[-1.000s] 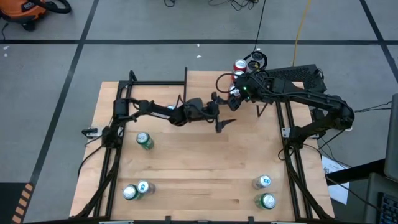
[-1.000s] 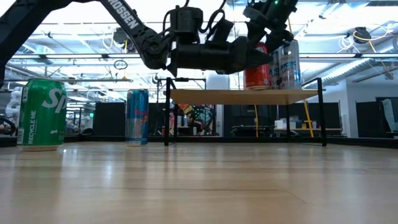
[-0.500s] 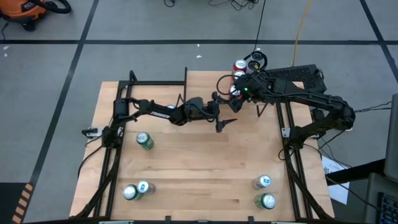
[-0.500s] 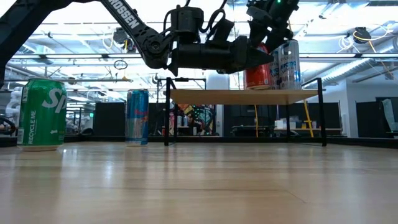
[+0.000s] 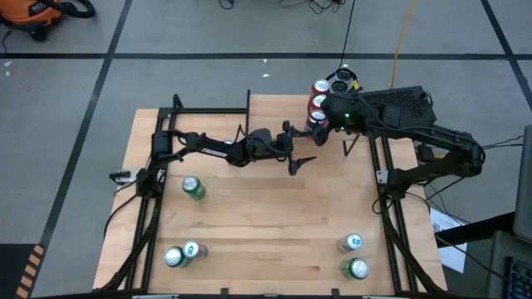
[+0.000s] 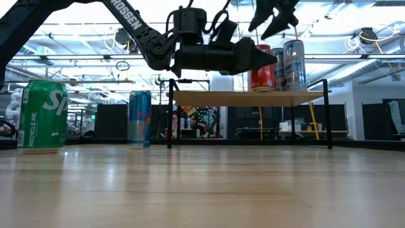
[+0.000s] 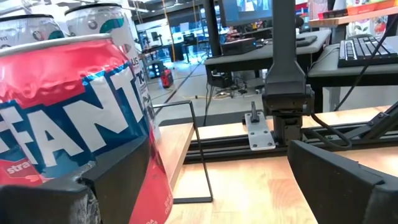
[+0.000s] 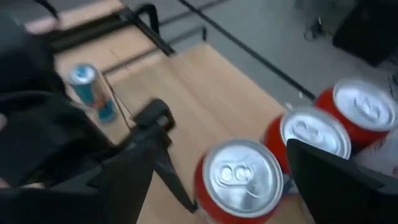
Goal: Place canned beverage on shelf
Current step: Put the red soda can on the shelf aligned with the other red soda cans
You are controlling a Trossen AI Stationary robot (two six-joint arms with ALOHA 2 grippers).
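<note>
While upright on the shelf point(image 6: 253, 97), cans point(image 6: 261, 75) point upward.

The whole table point(image 5: 249, 224) is seen from a camera high above, pointed straight down. From table-top height, a second camera is aimed level across the wood toward the shelf point(image 6: 250, 97) and the room behind. The left wrist camera is held very near a red can point(image 7: 74, 118), which fills the 9 o'clock side of its picture. The right wrist camera is pointed down onto the can tops point(image 8: 242, 174), close above them. The cans on the shelf are shared by all four views, found at 1 o'clock in the high view.
</note>
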